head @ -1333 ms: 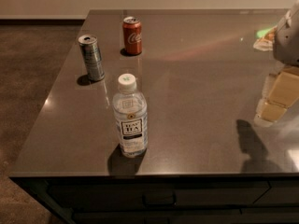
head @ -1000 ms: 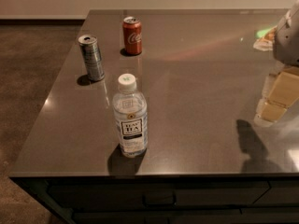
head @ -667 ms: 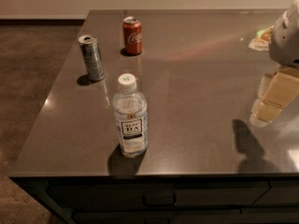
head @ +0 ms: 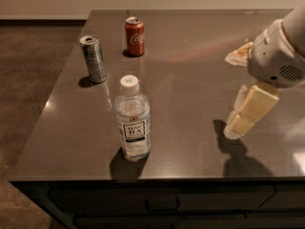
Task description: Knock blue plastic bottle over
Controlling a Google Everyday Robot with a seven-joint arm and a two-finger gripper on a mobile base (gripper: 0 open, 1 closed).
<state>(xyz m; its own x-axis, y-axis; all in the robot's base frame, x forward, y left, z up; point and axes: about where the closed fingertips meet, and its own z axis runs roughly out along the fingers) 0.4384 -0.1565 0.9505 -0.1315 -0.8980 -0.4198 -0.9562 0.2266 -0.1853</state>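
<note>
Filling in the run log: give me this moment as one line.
stage: pre-contact | blue plastic bottle: upright, untouched | gripper: over table, right of bottle, apart

Tool [head: 234, 128] low over counter [head: 190, 80], R side; arm [head: 279, 51] above it cut off at top-R edge. Counter's R end runs out of frame. 1 pale gripper finger partly hidden. Small label print on blue plastic bottle [head: 133, 118] illegible.

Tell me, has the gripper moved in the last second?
Yes. The gripper has shifted left, closer to the standing bottle, which has stayed put.
</note>
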